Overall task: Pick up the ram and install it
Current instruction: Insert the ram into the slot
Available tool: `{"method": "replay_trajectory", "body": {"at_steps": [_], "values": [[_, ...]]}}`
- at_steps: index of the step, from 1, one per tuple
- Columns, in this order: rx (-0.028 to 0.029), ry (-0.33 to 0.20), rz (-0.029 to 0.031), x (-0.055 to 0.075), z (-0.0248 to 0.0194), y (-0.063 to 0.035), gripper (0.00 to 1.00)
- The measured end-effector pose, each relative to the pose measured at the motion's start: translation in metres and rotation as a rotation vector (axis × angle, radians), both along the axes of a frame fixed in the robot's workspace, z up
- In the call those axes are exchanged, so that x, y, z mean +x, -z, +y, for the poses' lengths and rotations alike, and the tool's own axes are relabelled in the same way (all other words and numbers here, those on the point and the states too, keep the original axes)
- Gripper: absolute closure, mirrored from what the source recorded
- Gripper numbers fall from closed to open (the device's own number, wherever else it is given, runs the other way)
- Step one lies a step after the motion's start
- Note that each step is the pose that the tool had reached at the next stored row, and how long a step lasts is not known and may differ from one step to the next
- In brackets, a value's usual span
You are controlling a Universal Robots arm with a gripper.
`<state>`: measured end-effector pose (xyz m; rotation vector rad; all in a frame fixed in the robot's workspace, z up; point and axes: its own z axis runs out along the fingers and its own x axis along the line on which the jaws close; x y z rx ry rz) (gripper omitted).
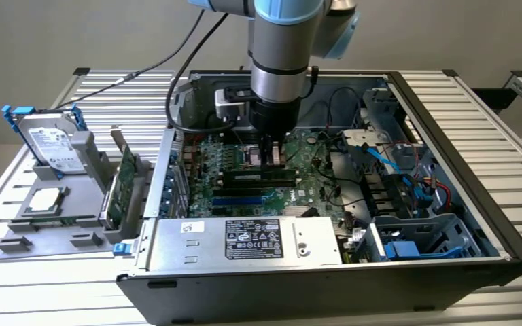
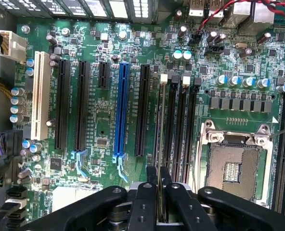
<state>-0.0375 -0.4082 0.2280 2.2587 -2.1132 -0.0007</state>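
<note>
The gripper (image 2: 159,172) is clamped on the ram (image 2: 159,130), which stands on edge with its long axis parallel to the black memory slots (image 2: 182,125) beneath it.

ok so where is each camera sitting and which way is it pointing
Exterior view: off the arm, high up beside the open computer case, looking down into it; the arm and gripper show, reaching down to the motherboard.
Wrist view: on the wrist, looking down at the motherboard; the gripper's fingers show, shut on the ram, which is edge-on by the memory slots.
Shared: the gripper and the motherboard.
</note>
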Motion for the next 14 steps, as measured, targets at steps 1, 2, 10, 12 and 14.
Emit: {"method": "replay_trajectory", "body": {"at_steps": [1,2,10,12,14], "values": [[0.0001,0.001,-0.0002,-0.0011,0.0000,0.0000,0.86],[0.0001,0.002,-0.0005,-0.0021,0.0000,0.0000,0.86],[0.0002,0.004,-0.0042,-0.0024,0.0000,0.0001,0.86],[0.0000,0.006,-0.0049,-0.0024,0.0000,0.0001,0.86],[-0.0001,0.007,-0.0055,-0.0024,0.0000,0.0001,0.86]]}}
